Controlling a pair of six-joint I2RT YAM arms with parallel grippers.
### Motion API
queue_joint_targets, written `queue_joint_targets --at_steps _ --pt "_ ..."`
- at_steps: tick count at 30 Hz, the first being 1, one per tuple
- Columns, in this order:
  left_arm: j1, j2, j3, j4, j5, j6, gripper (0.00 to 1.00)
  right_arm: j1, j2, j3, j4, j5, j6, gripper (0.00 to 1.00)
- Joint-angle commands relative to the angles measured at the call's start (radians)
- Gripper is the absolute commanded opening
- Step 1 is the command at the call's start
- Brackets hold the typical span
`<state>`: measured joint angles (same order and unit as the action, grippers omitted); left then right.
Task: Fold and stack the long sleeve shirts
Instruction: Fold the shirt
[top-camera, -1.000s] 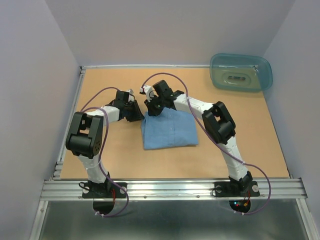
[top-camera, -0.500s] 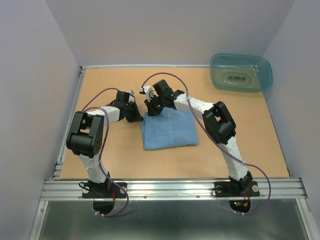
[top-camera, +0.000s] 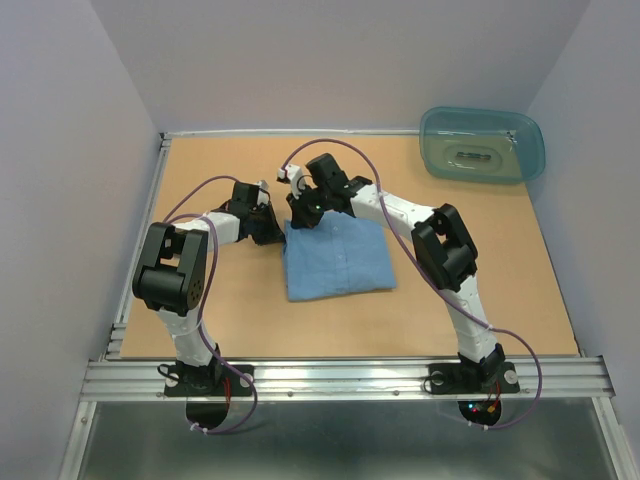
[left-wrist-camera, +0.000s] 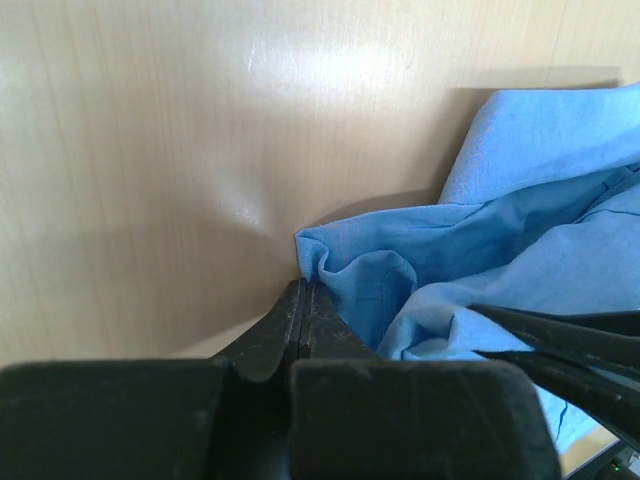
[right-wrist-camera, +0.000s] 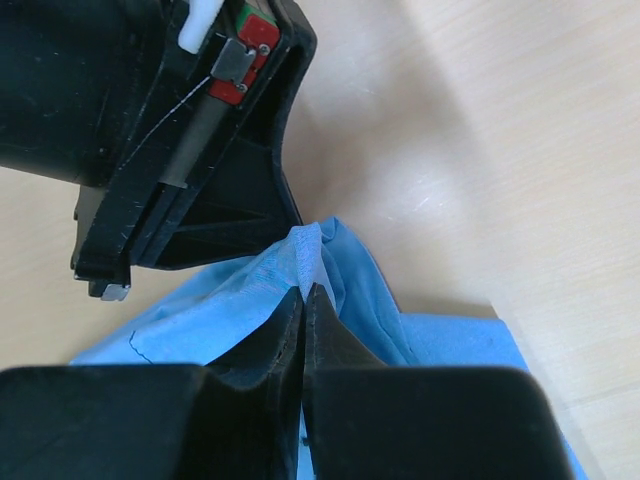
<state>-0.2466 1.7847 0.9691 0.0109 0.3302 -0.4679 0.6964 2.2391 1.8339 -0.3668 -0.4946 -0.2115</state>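
Observation:
One light blue long sleeve shirt (top-camera: 337, 258) lies folded into a rough rectangle mid-table. Both grippers meet at its far left corner. My left gripper (top-camera: 279, 236) is shut, its tips (left-wrist-camera: 305, 286) pinching the bunched edge of the shirt (left-wrist-camera: 540, 250) low against the table. My right gripper (top-camera: 296, 221) is shut too; in the right wrist view a peak of the shirt (right-wrist-camera: 440, 345) sticks up between its closed tips (right-wrist-camera: 305, 290). The left gripper's black body (right-wrist-camera: 180, 150) sits just beyond that pinch. The right fingers (left-wrist-camera: 570, 345) show at the edge of the left wrist view.
A translucent teal plastic tub (top-camera: 482, 143) stands at the back right corner. Grey walls enclose the wooden table (top-camera: 200, 300) on three sides. An aluminium rail (top-camera: 340, 378) with both arm bases runs along the near edge.
Both grippers have closed on the shirt's far left corner. The right gripper has risen a little, drawing that corner with it.

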Motion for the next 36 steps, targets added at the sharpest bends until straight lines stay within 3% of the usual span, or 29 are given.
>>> queue_joint_targets --at_steps 1,13,25,27,31,36 --pt "-0.005 0.016 0.003 -0.051 -0.025 0.020 0.00 0.028 -0.016 0.073 0.042 -0.048 0.011 0.01" --pt "-0.005 -0.001 -0.004 -0.048 -0.033 0.011 0.00 0.045 0.071 0.104 0.045 -0.013 0.006 0.02" --pt "-0.003 -0.041 -0.009 -0.094 -0.092 -0.011 0.11 0.045 0.041 0.002 0.069 0.139 0.026 0.04" --pt "-0.002 -0.066 -0.010 -0.112 -0.111 -0.017 0.20 0.043 0.016 -0.015 0.075 0.165 0.029 0.13" --pt "0.001 -0.137 -0.009 -0.163 -0.149 -0.018 0.34 0.043 -0.055 -0.045 0.083 0.237 0.050 0.45" --pt "0.006 -0.276 -0.013 -0.210 -0.201 -0.029 0.58 0.005 -0.205 -0.128 0.121 0.358 0.168 0.64"
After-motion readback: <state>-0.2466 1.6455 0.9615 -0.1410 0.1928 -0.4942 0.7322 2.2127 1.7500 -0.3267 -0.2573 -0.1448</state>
